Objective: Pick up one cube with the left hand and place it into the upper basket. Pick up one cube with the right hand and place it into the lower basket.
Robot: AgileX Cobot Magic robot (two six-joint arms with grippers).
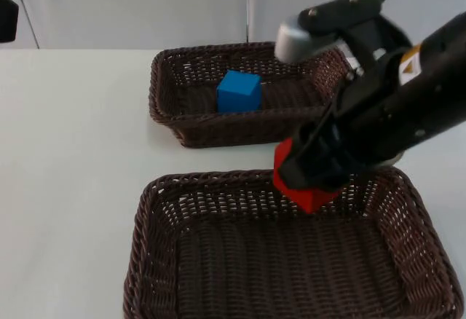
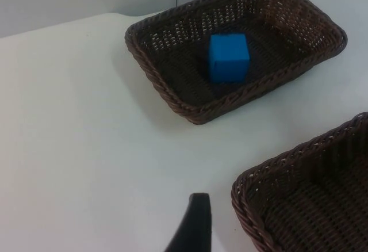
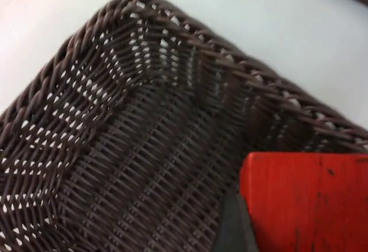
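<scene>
right tool (image 1: 309, 180) holds red cube (image 1: 306, 191) above lower basket (image 1: 145, 261), at its 12 o'clock rim, ready to drop. blue cube (image 1: 239, 91) sits in upper basket (image 1: 164, 108); left tool waits, grip unclear.

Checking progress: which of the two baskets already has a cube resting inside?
The upper basket, holding the blue cube. The lower basket is bare; the right gripper holds the red cube above it.

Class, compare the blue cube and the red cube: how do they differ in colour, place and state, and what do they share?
The blue cube lies free on the floor of the upper basket; the red cube is held by the right gripper over the lower basket, not yet set down. The blue cube sits flat; the red cube hangs tilted. The left gripper waits over the table. Both cubes are plain, single-coloured blocks.
</scene>
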